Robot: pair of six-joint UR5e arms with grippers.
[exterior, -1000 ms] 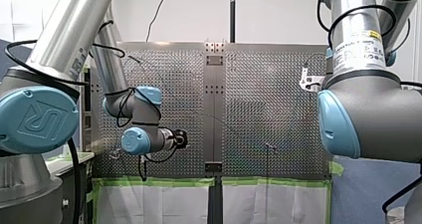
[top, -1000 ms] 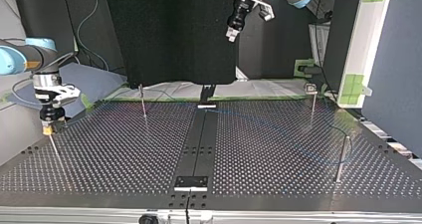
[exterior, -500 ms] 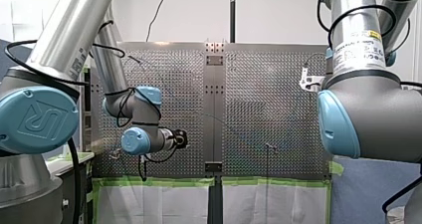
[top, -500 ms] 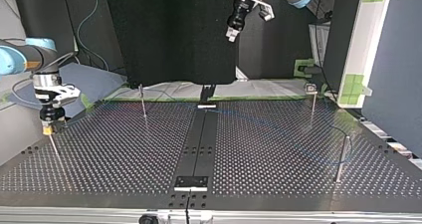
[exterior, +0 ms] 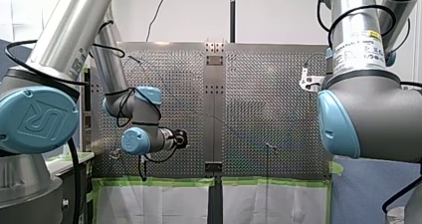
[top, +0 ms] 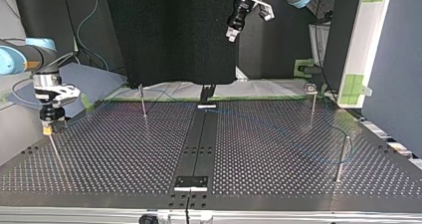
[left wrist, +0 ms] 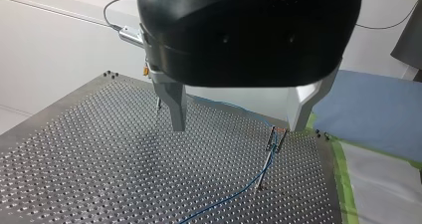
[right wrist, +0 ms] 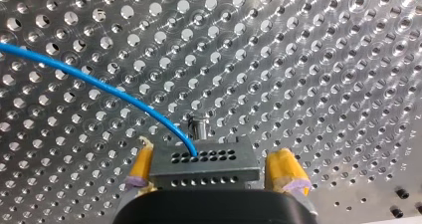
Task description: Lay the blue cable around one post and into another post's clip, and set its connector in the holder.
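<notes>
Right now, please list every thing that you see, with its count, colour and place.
perforated table: one, dark metal, under everything.
posts: four in the top view, thin metal, standing on the table.
blue cable: one, blue, across the table into the connector.
connector: one, grey, on the cable's end.
green tape: strips, green, along the table's edge.
blue cloth: one, blue, beside the table.
left gripper: one, black, metal fingers, open, high above the table.
right gripper: one, low at the top view's left.

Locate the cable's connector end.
The blue cable's end enters the grey block between my right gripper's yellow pads, right wrist view; in the top view, left, atop a thin post.
</notes>
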